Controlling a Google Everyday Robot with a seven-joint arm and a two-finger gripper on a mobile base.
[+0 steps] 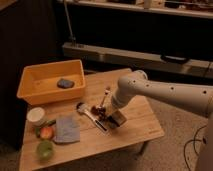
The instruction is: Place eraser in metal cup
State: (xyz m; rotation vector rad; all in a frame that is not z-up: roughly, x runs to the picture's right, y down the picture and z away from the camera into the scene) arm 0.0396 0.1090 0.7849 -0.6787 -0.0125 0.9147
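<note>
Wooden table (145,125) w/ gripper (114,120) low, near center.

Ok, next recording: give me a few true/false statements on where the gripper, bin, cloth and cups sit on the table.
1. The gripper is low over the table, right of the centre. True.
2. The orange bin is empty. False: a dark grey object lies inside it.
3. The blue-grey cloth lies flat on the table. True.
4. The green cup stands inside the bin. False: it stands on the table near the front left corner.
5. The white bowl is left of the cloth. True.
</note>
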